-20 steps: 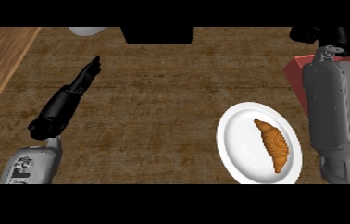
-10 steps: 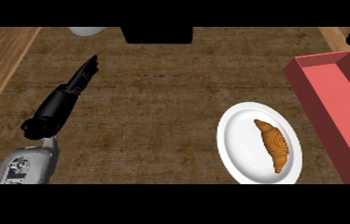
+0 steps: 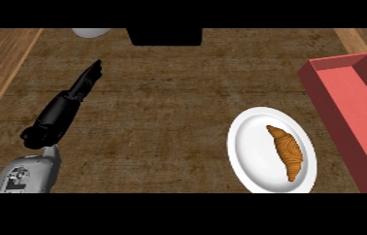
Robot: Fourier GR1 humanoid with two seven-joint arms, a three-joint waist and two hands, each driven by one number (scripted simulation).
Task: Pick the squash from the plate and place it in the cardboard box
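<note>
- At the lower right of the frame, a round white plate (image 3: 247, 154) is seen on the brown wooden worktop (image 3: 179, 108).
- An orange-brown, curved, pointed squash (image 3: 287, 152) is shown lying on the plate, untouched.
- Just right of the plate, a red open box (image 3: 344, 103) is cut by the frame's edge.
- At the left, the black left hand (image 3: 75, 95) is held with fingers (image 3: 91, 74) straight, gripping nothing, well apart from the plate.
- No right hand is seen.

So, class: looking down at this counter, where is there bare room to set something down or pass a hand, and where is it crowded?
The widest bare patch is the counter between the left hand and the white plate. Bare counter also runs above the plate, up to the dark block. It is crowded at the right: the plate, carrying the squash, sits close beside the red box.
</note>
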